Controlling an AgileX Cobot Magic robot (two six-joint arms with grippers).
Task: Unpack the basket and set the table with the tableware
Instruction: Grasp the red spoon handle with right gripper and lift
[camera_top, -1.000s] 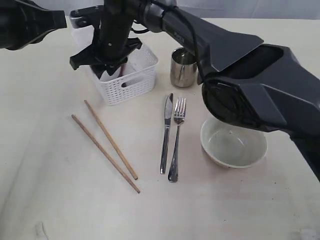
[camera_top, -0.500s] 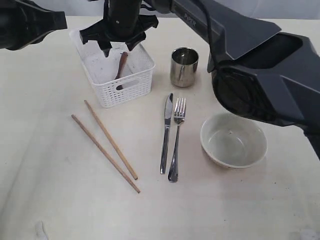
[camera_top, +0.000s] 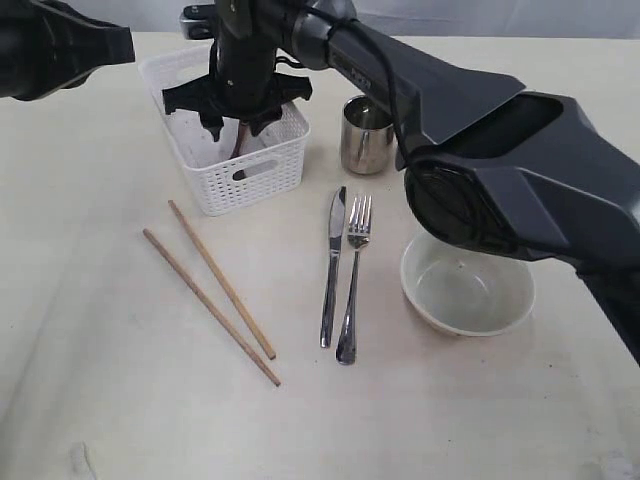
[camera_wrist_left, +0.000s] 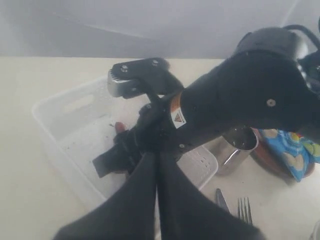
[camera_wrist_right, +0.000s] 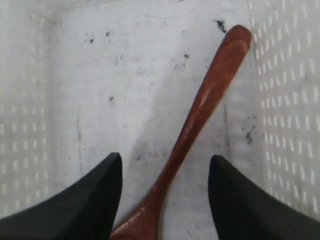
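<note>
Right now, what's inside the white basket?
A reddish-brown wooden spoon lies on the basket floor, below the open right gripper. The spoon's wide end and the floor under the fingers are hidden.

Basket (camera_top: 255, 175): white plastic, matt, lattice walls; floor scuffed, dark specks. Spoon (camera_wrist_right: 200, 120): reddish-brown wood, smooth, slight sheen. Chopsticks (camera_top: 221, 280): bare pale wood, matt. Knife (camera_top: 333, 262), fork (camera_top: 352, 285), cup (camera_top: 366, 148): shiny steel. Bowl (camera_top: 440, 290): pale, glazed-looking, faint speckle. Bench (camera_top: 110, 380): beige, matt, faint grain. Right end effector (camera_wrist_right: 165, 159): matt black, smooth.
</note>
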